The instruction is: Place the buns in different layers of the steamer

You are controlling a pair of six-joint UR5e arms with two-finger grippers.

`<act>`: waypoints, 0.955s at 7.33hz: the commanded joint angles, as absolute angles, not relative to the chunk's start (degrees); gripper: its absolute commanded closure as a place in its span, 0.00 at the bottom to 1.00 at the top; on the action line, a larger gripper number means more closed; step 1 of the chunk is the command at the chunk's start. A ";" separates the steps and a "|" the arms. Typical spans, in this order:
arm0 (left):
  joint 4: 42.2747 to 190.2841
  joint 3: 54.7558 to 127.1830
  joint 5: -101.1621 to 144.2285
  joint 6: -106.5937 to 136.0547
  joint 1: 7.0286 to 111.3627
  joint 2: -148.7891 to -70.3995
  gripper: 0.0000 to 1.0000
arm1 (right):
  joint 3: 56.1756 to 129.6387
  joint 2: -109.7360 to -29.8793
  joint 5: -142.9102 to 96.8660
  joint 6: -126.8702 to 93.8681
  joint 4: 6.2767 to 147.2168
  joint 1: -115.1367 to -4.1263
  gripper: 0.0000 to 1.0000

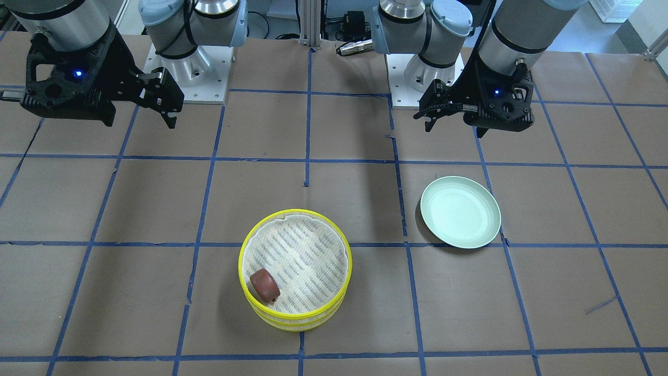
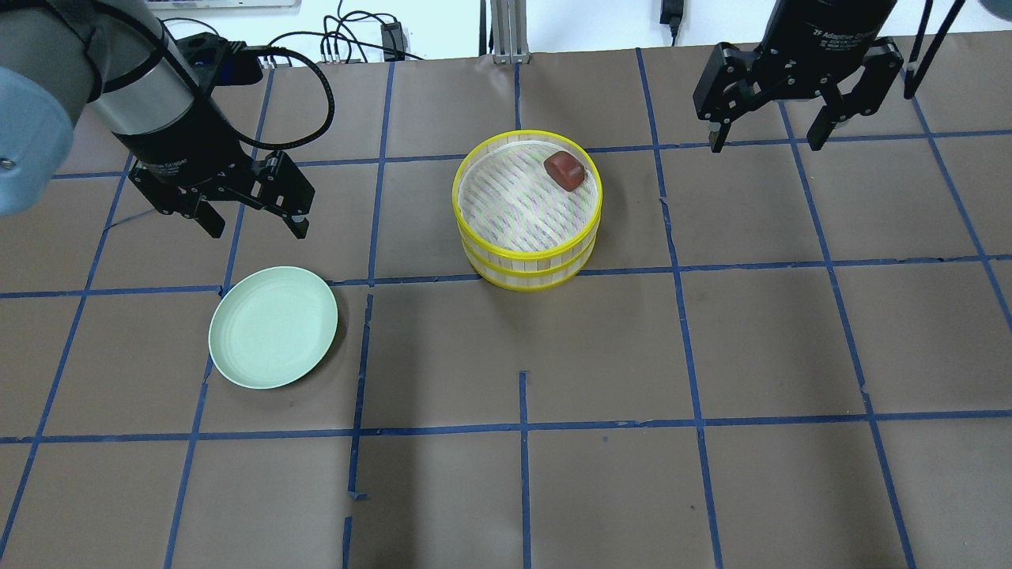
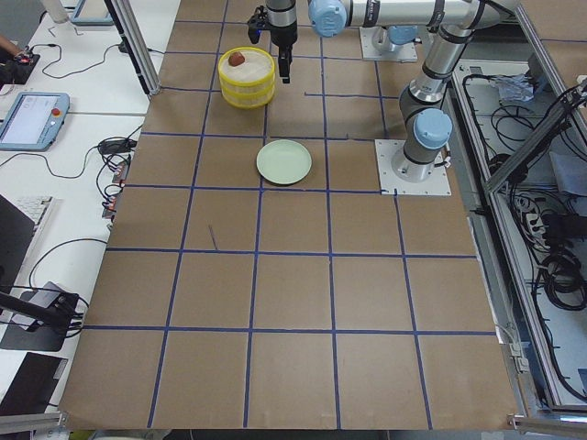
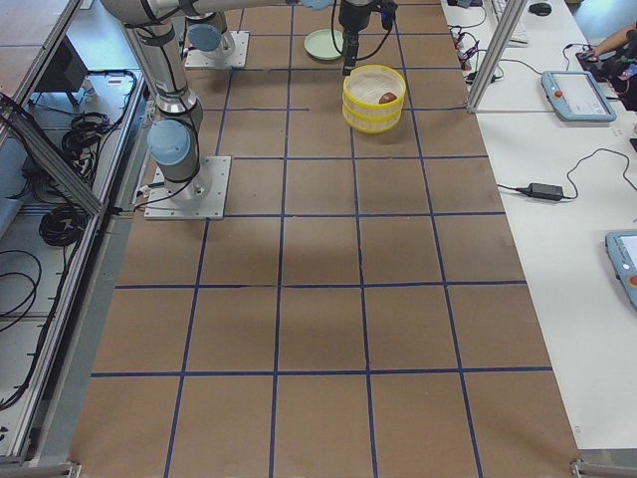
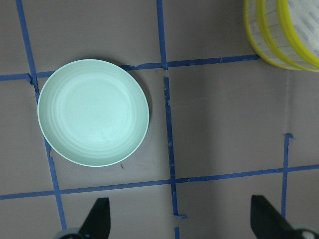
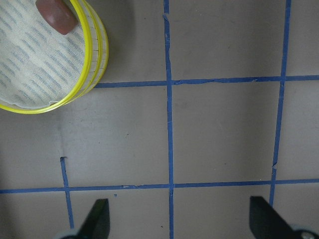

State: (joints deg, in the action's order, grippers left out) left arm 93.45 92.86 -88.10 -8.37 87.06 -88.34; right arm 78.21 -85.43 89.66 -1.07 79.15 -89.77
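Note:
The steamer (image 2: 526, 267) is two stacked yellow-rimmed trays at the table's middle. It also shows in the front view (image 1: 292, 316). The reddish-brown bun (image 2: 564, 170) lies on the top tray's cloth near the rim, and shows in the front view (image 1: 264, 284) and the right wrist view (image 6: 56, 15). The white bun is not in view. My left gripper (image 2: 258, 229) is open and empty, above the table just behind the green plate. My right gripper (image 2: 764, 144) is open and empty, to the right of the steamer and well apart from it.
A pale green plate (image 2: 273, 326) lies bare at the left of the steamer; it shows in the left wrist view (image 5: 93, 112). The table is brown paper with blue tape lines. Both arm bases stand at the robot's edge of the table.

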 commanded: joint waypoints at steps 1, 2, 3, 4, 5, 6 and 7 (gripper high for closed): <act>93.34 92.90 -87.89 -9.32 86.84 -88.24 0.00 | 78.40 -85.43 89.74 -0.97 81.47 -89.91 0.00; 93.34 93.34 -87.63 -9.14 87.01 -88.33 0.00 | 78.40 -85.43 89.74 -0.97 81.47 -89.91 0.00; 93.25 93.51 -87.45 -8.01 87.19 -88.33 0.00 | 78.40 -85.43 89.56 -0.88 81.65 -89.91 0.00; 92.90 93.95 -87.28 -3.82 88.14 -89.46 0.00 | 78.40 -85.43 89.56 -0.88 81.65 -89.91 0.00; 91.16 94.13 -87.54 -1.95 90.33 -89.65 0.00 | 78.40 -85.43 89.56 -0.88 81.65 -89.91 0.00; 90.97 94.13 -87.63 -2.54 90.79 -89.47 0.00 | 78.40 -85.43 89.56 -0.88 81.74 -89.91 0.00; 90.97 94.22 -88.06 -3.94 90.53 -89.12 0.00 | 78.40 -85.52 89.47 -1.05 81.74 -90.00 0.00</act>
State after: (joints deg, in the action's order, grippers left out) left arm 91.28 94.11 -87.66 -3.08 90.25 -89.37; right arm 78.40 -85.45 89.54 -0.92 81.70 -89.94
